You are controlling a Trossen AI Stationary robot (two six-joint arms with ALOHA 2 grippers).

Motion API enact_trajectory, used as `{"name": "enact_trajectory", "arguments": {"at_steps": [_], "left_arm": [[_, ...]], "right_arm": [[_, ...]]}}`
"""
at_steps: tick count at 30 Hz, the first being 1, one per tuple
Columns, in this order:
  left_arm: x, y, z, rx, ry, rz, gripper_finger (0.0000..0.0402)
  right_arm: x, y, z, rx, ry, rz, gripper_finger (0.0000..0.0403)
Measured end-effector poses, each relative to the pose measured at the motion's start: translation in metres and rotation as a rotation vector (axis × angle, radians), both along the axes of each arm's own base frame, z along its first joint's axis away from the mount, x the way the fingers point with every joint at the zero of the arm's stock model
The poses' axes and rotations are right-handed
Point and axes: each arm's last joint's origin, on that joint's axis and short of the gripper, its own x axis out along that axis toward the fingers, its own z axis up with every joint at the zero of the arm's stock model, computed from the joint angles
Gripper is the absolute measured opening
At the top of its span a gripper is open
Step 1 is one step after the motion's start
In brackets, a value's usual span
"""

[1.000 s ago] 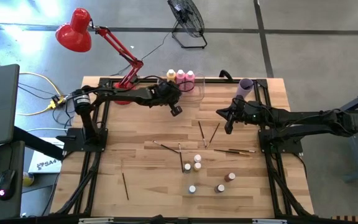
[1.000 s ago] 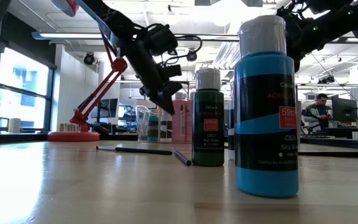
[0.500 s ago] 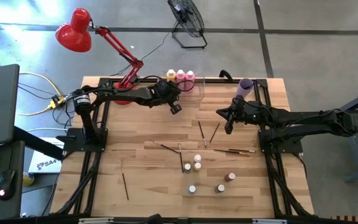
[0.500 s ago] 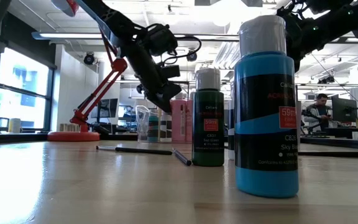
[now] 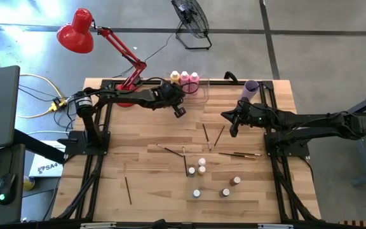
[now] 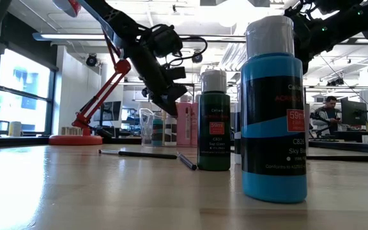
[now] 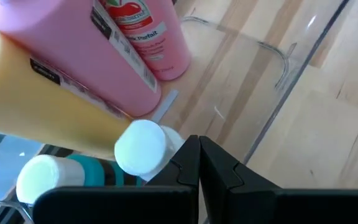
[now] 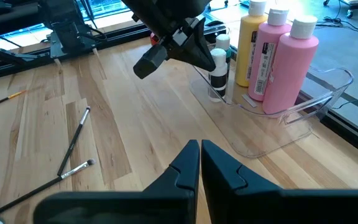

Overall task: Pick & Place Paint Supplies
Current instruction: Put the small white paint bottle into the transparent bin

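Paint supplies mid-sort: left of the clear bin (image 5: pixel 194 86), the left pincer (image 5: pixel 179 112) hangs just beside its near wall, fingers pressed together and carrying nothing. Inside the bin, three tall paint bottles (image 8: pixel 277 57) stand upright with a few tiny bottles (image 8: pixel 219 65), apparently gathered there for storage. Nearer the camera than the bin, paintbrushes (image 5: pixel 211 136) and small bottles (image 5: pixel 201 166) lie loose on the surface (image 5: pixel 138 159), awaiting collection. Right of the bin, the right pincer (image 5: pixel 234 126) hovers closed and empty beside the lilac cup (image 5: pixel 251 88).

L gripper (image 5: pixel 179 112) by clear bin (image 5: pixel 203 87) w/ tall bottles (image 5: pixel 184 79); R gripper (image 5: pixel 234 124) mid-table above brushes (image 5: pixel 211 136).
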Motion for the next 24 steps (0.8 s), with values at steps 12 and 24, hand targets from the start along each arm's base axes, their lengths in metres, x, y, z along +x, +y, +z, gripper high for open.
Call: {"name": "enact_trajectory", "arguments": {"at_steps": [12, 24], "left_arm": [[-0.004, 0.000, -0.002, -0.010, 0.033, 0.035, 0.0000], [-0.011, 0.016, -0.002, 0.002, 0.036, 0.096, 0.0000]], "right_arm": [[0.000, 0.000, 0.000, 0.000, 0.000, 0.000, 0.0008], [0.000, 0.000, 0.000, 0.000, 0.000, 0.000, 0.0008]]}}
